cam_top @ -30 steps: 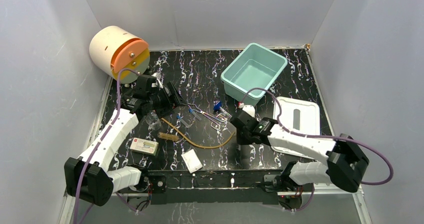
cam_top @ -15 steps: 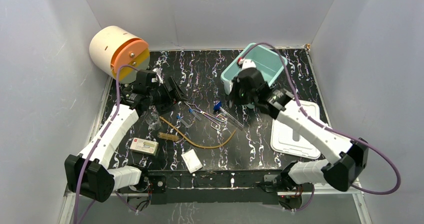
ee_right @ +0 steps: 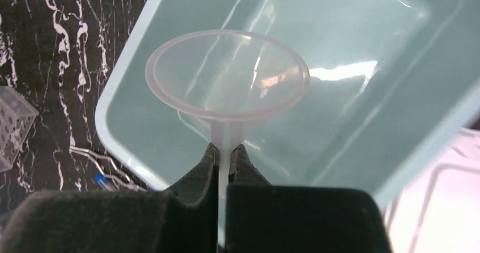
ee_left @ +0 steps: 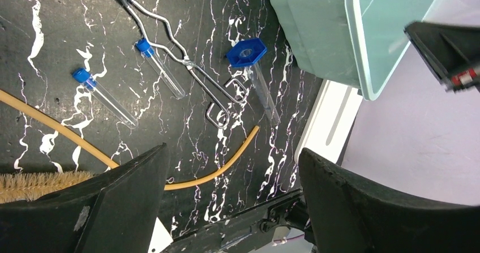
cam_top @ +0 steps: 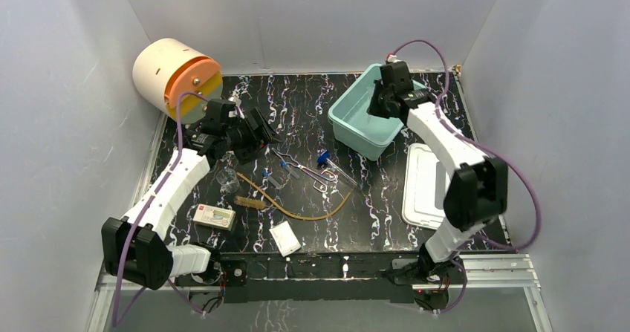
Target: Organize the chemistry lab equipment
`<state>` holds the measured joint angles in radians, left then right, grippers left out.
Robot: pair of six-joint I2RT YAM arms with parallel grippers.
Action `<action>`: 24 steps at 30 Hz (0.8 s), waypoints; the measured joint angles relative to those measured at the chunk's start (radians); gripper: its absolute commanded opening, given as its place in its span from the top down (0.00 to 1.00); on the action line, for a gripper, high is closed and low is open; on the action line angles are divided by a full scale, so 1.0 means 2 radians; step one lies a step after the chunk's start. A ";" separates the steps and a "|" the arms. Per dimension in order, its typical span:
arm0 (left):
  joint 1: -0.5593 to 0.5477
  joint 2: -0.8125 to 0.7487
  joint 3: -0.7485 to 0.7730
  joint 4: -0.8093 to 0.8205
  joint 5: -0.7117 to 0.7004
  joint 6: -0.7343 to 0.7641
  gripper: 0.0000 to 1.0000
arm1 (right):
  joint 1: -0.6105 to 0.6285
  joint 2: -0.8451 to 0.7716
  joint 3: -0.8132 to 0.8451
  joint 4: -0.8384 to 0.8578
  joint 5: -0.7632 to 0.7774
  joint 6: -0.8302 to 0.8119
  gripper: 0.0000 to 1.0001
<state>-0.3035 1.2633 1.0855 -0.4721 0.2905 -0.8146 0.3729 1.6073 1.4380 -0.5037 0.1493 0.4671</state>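
Note:
My right gripper is shut on the stem of a clear funnel and holds it over the teal tub; in the top view it hangs above the tub's back part. My left gripper is open and empty, above the table's left side. Below it lie metal tongs, two blue-capped test tubes, a tube with a blue hex cap, a tan rubber tube and a brush. A small beaker and a white packet sit front left.
A white and orange cylinder stands at the back left. The white slotted lid lies right of the tub. A small box lies front left. A clear rack shows at the right wrist view's left edge.
My right arm swung from the front centre up and back to over the teal tub, carrying the funnel. My left gripper shifted slightly back and stayed open.

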 measured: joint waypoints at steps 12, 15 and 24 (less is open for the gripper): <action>0.000 0.008 0.001 0.004 0.004 0.002 0.17 | 0.002 0.213 0.134 -0.021 -0.023 0.032 1.00; 0.000 0.008 0.001 0.004 0.005 0.004 0.17 | 0.002 0.229 0.137 -0.028 -0.023 0.055 1.00; 0.000 0.008 0.001 0.010 0.004 0.024 0.16 | 0.004 0.253 0.137 -0.026 -0.026 0.090 0.95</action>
<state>-0.3035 1.2797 1.0882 -0.4526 0.2993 -0.7666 0.3801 2.1139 1.7126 -0.5560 0.0982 0.6464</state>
